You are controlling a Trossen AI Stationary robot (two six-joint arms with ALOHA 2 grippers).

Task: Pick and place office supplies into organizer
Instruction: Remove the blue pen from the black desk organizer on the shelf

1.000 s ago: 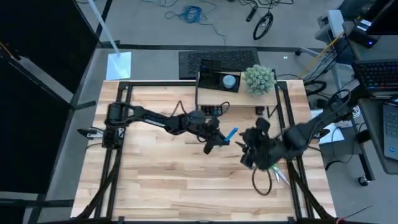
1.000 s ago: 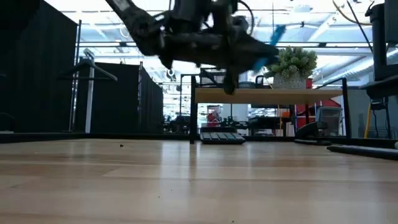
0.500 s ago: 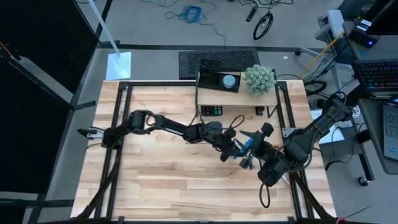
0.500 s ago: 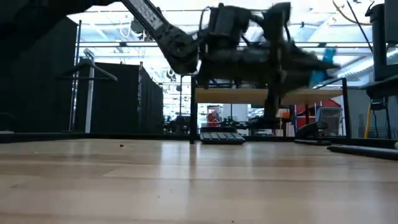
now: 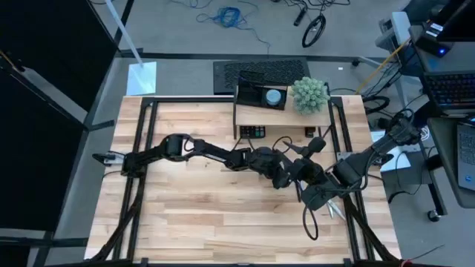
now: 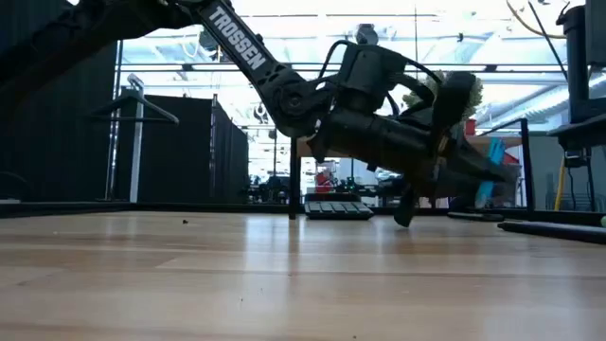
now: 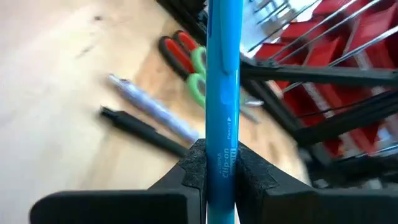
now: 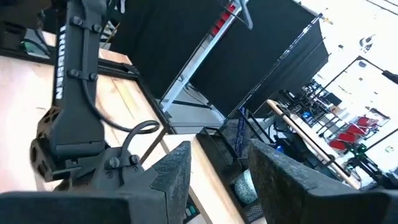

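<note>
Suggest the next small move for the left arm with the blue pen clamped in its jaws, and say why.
Probably carry it toward the organizer. The left gripper holds the blue pen above the scissors and other pens at the table's right, while the right gripper hangs open and empty nearby.

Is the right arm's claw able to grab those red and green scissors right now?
Probably yes. The right gripper is open and empty, and the scissors lie uncovered on the table near that arm; the left gripper, holding a blue pen, is alongside.
</note>
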